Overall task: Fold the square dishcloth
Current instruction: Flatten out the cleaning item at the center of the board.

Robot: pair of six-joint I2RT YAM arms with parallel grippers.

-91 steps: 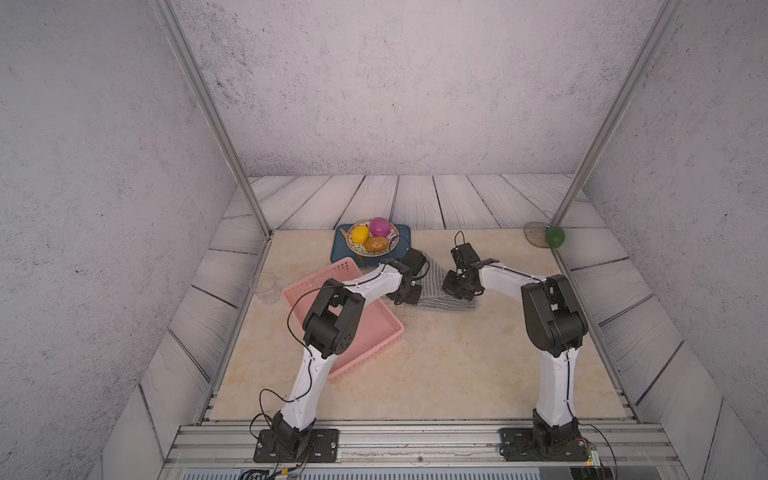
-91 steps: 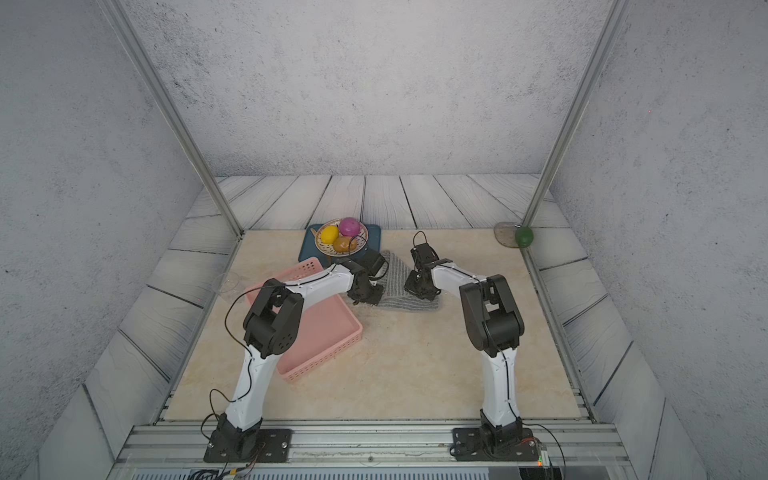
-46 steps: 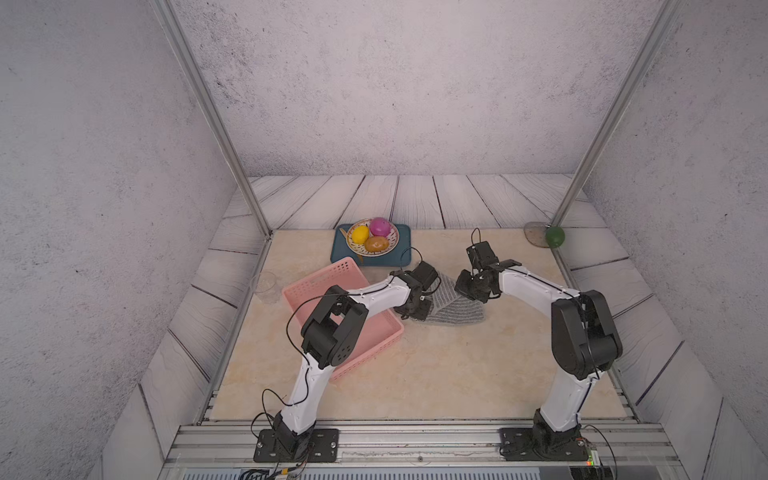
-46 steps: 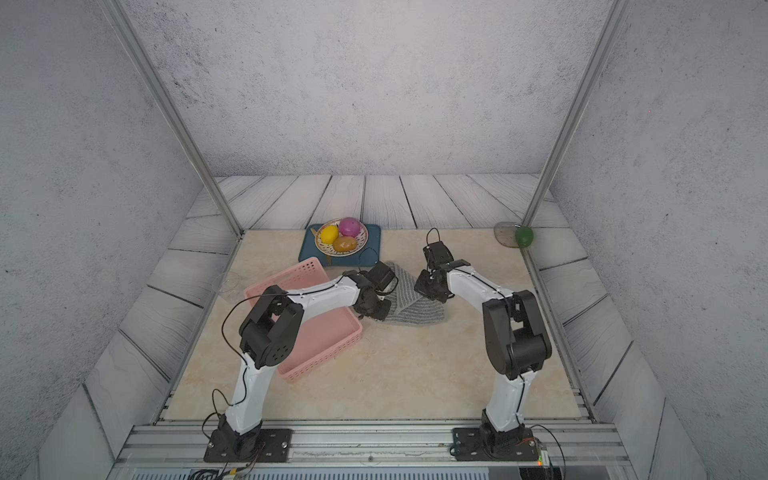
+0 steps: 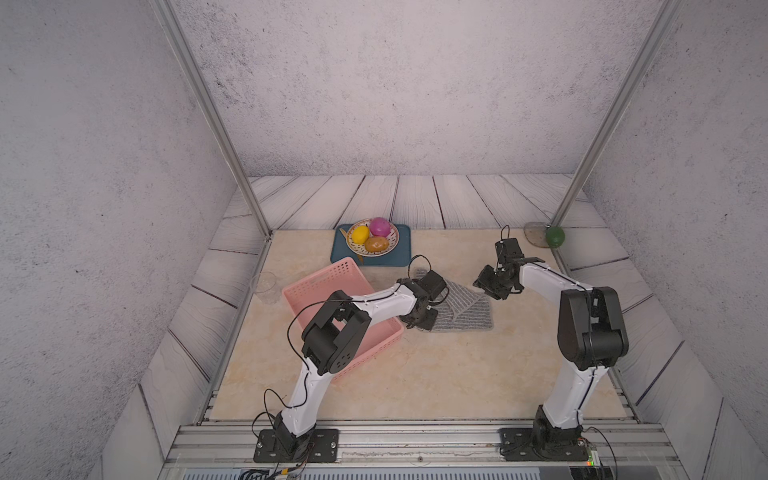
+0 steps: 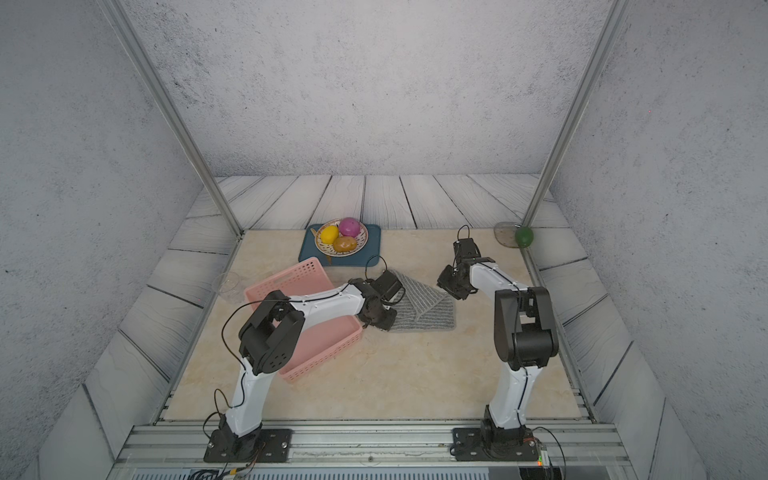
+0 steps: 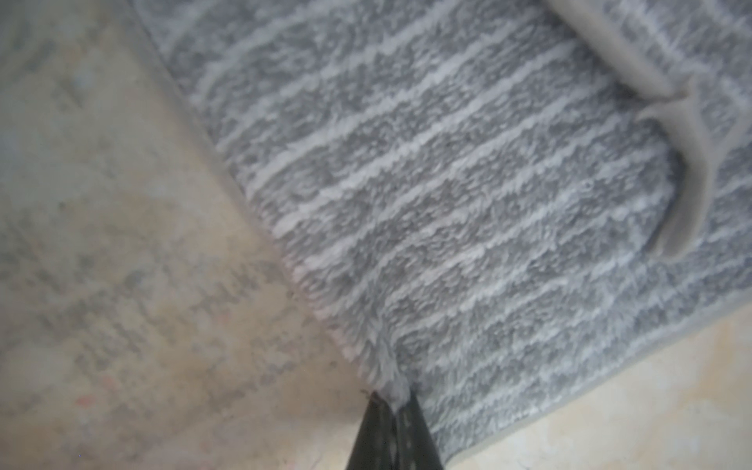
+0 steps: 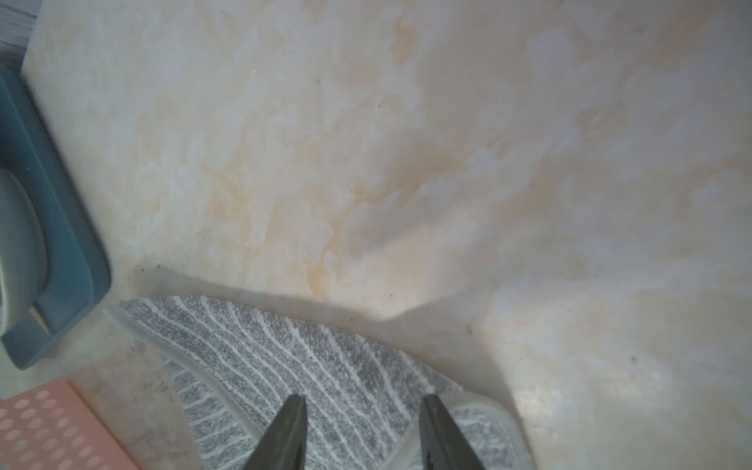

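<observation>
**Left jaws pinch the cloth's edge; right jaws stand apart above it**

The beige marbled table [image 5: 415, 374] fills the lower middle of both top views. On its left part lies the pink perforated basket [image 5: 316, 286], set at a slant, with the left arm reaching across it.

The square dishcloth [image 5: 465, 307] lies just right of the frame's centre, close to the basket's right corner. It rests flat on the table, with a flap laid over it whose stripes run at a slant to those beneath [image 6: 424, 307].

Above it, in the upper middle, a dark blue tray [image 5: 401, 249] carries a patterned plate [image 5: 395, 243].

The left gripper [image 5: 422, 322] sits low at the cloth's left edge. In the left wrist view its fingertips [image 7: 392, 396] are all but together, and a tuft of the cloth's edge [image 7: 447, 203] is drawn to a peak between them.

The right gripper [image 5: 488, 284] is just off the cloth's upper right corner. In the right wrist view its jaws [image 8: 362, 401] stand well apart with nothing between them, the cloth [image 8: 305, 358] showing beneath and the tray's corner [image 8: 61, 244] at the left edge.

A clear glass [image 5: 264, 286] stands just left of the basket. A green ball [image 5: 555, 236] sits at the table's upper right corner. On the plate are a yellow fruit [image 5: 360, 234], a magenta one [image 5: 380, 226] and a brown one [image 5: 376, 244].
</observation>
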